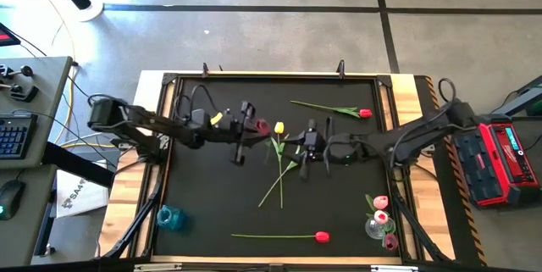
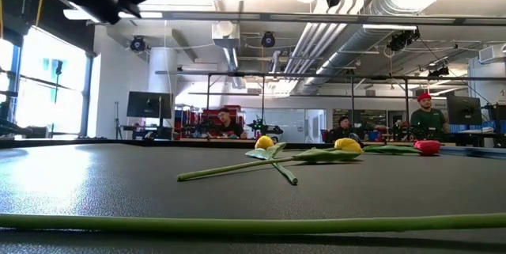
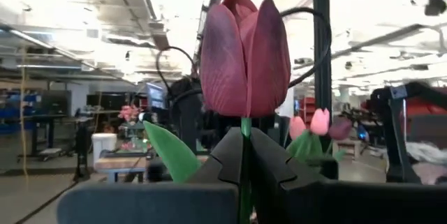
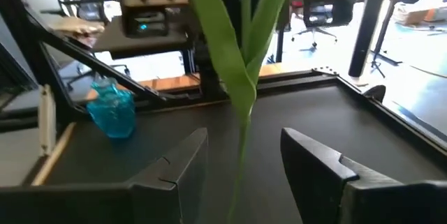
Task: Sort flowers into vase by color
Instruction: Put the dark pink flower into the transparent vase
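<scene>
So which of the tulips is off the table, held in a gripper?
The dark red tulip, clamped by its stem in the left gripper, head upright. The others lie flat on the mat or stand in the clear vase.

Open mat surrounds the blue vase; crossed yellow tulips block mid-table, a red tulip lies well to the right of the vase.

No text, label, brand or number can be read with confidence in any view. A white sheet lying beside the table's left edge in the high view bears dark printed letters, but they are too small to make out.
</scene>
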`<state>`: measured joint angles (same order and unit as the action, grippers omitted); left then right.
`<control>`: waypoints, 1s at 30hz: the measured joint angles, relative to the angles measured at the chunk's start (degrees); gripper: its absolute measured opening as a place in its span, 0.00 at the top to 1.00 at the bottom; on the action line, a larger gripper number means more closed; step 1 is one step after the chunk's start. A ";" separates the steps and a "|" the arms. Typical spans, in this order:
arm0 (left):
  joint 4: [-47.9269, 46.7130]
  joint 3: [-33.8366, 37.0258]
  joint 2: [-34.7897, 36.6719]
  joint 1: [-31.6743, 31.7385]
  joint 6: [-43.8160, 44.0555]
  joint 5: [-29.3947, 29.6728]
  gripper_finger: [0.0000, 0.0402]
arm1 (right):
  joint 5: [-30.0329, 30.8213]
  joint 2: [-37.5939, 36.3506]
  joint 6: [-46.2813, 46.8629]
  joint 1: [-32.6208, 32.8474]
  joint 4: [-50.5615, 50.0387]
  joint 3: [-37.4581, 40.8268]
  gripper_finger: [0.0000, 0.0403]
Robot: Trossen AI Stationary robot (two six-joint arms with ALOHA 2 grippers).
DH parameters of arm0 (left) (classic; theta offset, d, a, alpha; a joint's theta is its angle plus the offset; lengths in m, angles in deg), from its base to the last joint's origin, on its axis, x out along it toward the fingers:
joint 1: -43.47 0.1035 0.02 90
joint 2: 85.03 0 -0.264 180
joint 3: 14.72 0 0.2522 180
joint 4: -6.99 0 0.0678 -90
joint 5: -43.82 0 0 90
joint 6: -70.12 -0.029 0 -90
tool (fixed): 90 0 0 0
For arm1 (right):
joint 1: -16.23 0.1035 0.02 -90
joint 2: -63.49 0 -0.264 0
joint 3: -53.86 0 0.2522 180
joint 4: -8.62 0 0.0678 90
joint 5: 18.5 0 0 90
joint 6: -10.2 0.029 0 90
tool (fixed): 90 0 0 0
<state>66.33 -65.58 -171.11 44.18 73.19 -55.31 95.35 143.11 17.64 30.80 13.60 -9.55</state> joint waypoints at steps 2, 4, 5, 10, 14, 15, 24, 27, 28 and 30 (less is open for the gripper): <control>0.20 -1.49 -1.51 -0.28 -1.21 -0.35 1.00 | 0.12 1.39 0.00 0.00 0.73 0.00 0.58; 0.13 -2.52 -2.69 -0.44 -1.65 -0.42 1.00 | 0.12 2.68 -0.02 0.02 2.02 0.02 0.58; 0.11 -3.10 -3.27 -0.45 -1.77 -0.43 1.00 | 0.12 3.14 -0.02 0.02 2.85 0.02 0.58; 0.19 -4.86 -5.11 -0.84 -2.12 -0.41 1.00 | 3.17 4.17 -0.44 -0.02 4.66 0.00 0.58; 0.15 -5.60 -6.08 -1.14 -2.27 -0.30 1.00 | 4.63 4.15 -0.46 -0.07 5.56 0.00 0.58; 0.11 -5.61 -6.10 -1.14 -2.27 -0.19 1.00 | 4.58 4.15 -0.44 -0.06 5.89 0.00 0.58; -0.01 -5.65 -6.10 -1.12 -2.29 0.80 1.00 | 3.91 4.13 1.55 -0.74 5.95 0.00 0.67; -0.30 -5.65 -6.10 -1.12 -2.28 0.88 1.00 | 3.68 4.13 1.60 -0.81 5.95 0.00 0.74; -0.33 -5.65 -6.10 -1.12 -2.10 0.87 1.00 | 3.66 4.13 1.76 -0.81 5.95 0.00 0.77; -0.37 -5.65 -6.10 -1.12 -1.18 0.91 0.99 | 3.59 4.13 2.19 -0.79 5.95 0.00 0.83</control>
<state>65.96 -71.22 -177.21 43.07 72.02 -54.40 98.95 147.24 19.83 30.01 19.55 -9.55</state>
